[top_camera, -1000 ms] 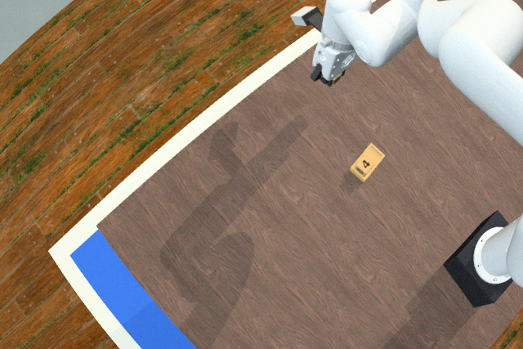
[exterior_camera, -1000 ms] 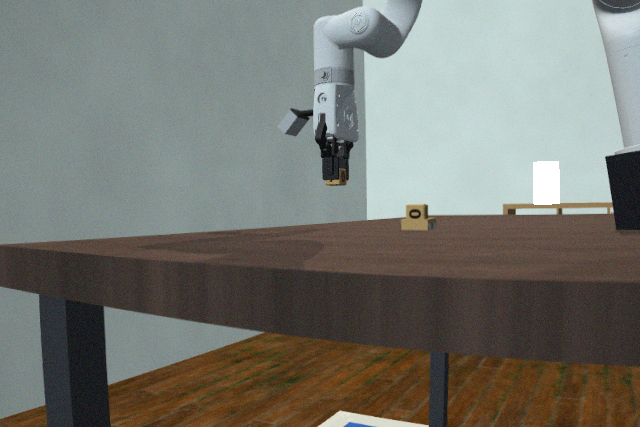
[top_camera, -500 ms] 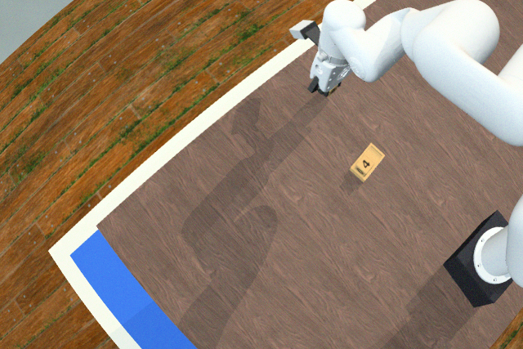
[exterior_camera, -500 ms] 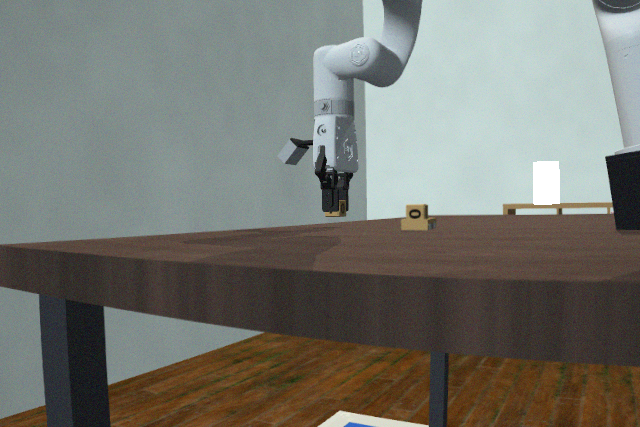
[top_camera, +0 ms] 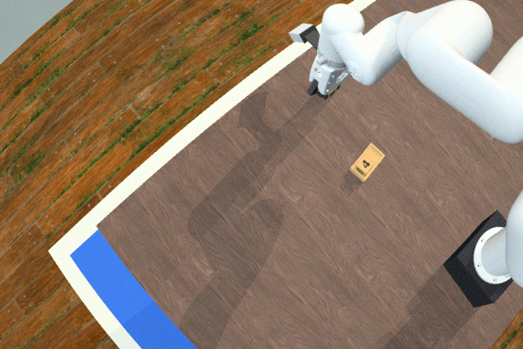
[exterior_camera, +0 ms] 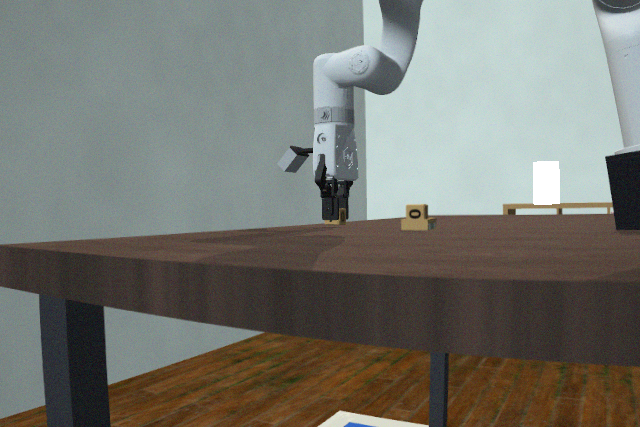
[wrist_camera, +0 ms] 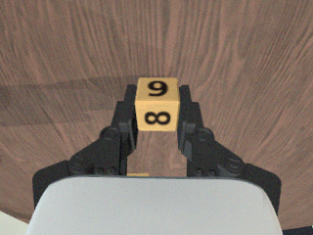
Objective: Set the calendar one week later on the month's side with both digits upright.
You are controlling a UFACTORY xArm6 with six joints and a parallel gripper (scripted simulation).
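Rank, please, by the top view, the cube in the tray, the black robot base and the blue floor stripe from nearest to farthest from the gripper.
1. Wooden cube, in the tray.
2. Black base, beyond the tray.
3. Blue stripe, lower left.
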